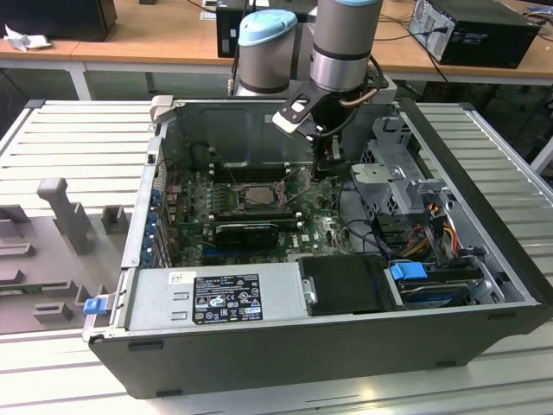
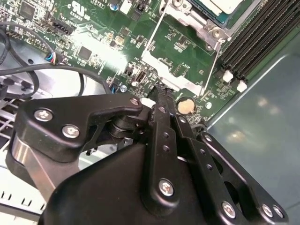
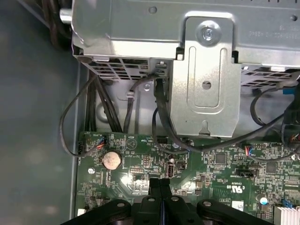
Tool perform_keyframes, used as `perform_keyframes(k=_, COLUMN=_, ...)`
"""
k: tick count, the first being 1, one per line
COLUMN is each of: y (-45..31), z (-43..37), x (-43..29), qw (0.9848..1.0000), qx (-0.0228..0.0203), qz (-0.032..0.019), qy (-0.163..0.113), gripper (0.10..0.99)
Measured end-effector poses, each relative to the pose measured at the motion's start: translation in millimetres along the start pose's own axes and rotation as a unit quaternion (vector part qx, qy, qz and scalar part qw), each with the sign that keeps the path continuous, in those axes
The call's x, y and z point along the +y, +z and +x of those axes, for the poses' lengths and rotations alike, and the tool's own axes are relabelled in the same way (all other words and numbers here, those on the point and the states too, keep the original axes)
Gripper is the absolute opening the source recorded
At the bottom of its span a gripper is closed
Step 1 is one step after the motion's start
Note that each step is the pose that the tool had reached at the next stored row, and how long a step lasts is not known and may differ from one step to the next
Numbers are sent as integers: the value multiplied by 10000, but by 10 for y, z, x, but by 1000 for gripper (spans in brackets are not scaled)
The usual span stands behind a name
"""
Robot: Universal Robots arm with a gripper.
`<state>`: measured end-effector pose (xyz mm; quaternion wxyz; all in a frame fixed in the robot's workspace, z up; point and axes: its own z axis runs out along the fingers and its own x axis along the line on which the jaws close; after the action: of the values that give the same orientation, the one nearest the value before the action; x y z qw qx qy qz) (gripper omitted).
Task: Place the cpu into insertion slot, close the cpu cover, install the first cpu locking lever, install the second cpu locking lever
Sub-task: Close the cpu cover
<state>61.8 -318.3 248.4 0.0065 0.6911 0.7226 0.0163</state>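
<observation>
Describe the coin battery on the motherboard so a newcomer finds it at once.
Look inside the open computer case at the green motherboard. Near its corner, beside the grey case wall, sits the coin battery. It is the one flat, round, pale metal disc among small dark rectangular chips and connectors.

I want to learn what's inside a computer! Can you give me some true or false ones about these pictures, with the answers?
1. The computer case is open. True.
2. The gripper holds the cpu. False: its fingers are shut on nothing, and the cpu lies at the insertion slot.
3. A round coin battery sits on the green board. True.
4. The gripper hangs outside the case. False: it reaches down inside, close over the board.
</observation>
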Motion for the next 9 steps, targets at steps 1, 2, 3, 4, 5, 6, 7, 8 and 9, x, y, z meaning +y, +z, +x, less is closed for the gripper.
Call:
perform_keyframes(k=1, y=1, z=0, x=-4, qw=10000, qx=2, qz=0, qy=0, gripper=106)
perform_keyframes(k=2, y=1, z=1, x=-13, qw=10000, qx=2, qz=0, qy=0, gripper=106)
perform_keyframes(k=3, y=1, z=1, x=-27, qw=10000, qx=3, qz=0, qy=-1, gripper=106)
perform_keyframes(k=4, y=1, z=2, x=-41, qw=10000, qx=4, qz=0, qy=0, gripper=106)
perform_keyframes(k=5, y=0, z=4, x=-72, qw=10000, qx=4, qz=0, qy=0, gripper=106)
perform_keyframes(k=6, y=-2, z=6, x=-124, qw=10000, qx=3, qz=0, qy=-1, gripper=106)
perform_keyframes(k=7, y=-3, z=6, x=-146, qw=10000, qx=3, qz=0, qy=0, gripper=106)
perform_keyframes(k=8, y=-3, z=8, x=-167, qw=10000, qx=4, qz=0, qy=0, gripper=106)
perform_keyframes(k=9, y=-4, z=8, x=-184, qw=10000, qx=4, qz=0, qy=-1, gripper=106)
